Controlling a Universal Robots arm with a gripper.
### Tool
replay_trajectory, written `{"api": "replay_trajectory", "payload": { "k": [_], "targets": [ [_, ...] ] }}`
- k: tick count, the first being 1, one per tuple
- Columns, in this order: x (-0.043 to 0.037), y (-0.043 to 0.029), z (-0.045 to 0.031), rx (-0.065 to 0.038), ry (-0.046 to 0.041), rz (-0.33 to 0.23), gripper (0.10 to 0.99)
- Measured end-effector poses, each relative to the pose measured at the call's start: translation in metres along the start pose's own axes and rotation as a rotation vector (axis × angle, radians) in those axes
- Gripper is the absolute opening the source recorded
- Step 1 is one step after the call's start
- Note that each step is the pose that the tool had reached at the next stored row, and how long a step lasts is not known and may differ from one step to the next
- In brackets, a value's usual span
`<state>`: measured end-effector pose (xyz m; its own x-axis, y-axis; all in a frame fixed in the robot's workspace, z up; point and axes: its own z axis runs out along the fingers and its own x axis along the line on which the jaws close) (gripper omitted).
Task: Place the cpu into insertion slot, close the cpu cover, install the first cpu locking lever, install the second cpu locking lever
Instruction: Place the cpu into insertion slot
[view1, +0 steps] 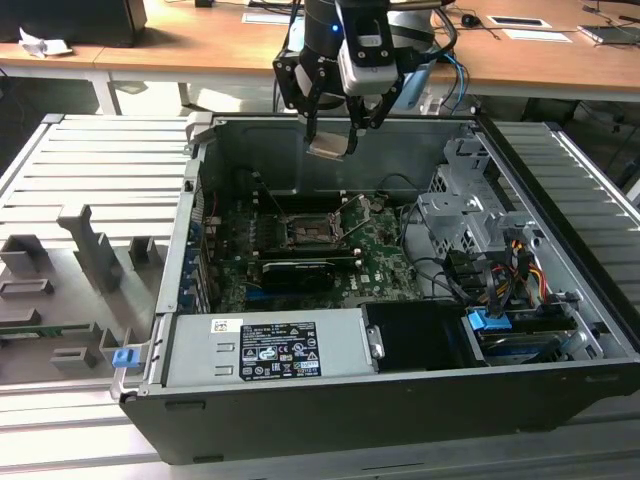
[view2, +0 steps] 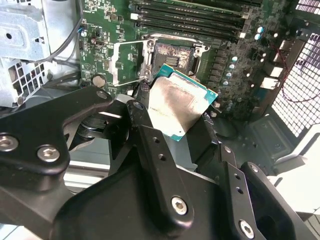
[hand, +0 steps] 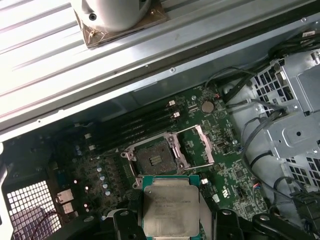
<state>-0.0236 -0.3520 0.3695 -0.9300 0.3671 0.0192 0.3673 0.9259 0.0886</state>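
Wooden desks (view1: 200, 45) are standing behind; the gripper (view1: 332, 138) is pinching the cpu (view1: 329, 148) (silver top showing) near the far edge of the computer case (view1: 400, 420).

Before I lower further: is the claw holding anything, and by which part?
Yes. The claw holds the cpu, pinched by two opposite edges.

Exterior view overlooks the case (view1: 330, 415); both wrist views closely share the insertion slot (view2: 172, 59) (hand: 155, 160).
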Motion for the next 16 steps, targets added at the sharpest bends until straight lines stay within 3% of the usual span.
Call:
{"api": "replay_trajectory", "payload": {
  "k": [16],
  "targets": [
    [-0.0001, -0.0003, 0.0033, 0.001, -0.0013, 0.011, 0.541]
  ]
}}
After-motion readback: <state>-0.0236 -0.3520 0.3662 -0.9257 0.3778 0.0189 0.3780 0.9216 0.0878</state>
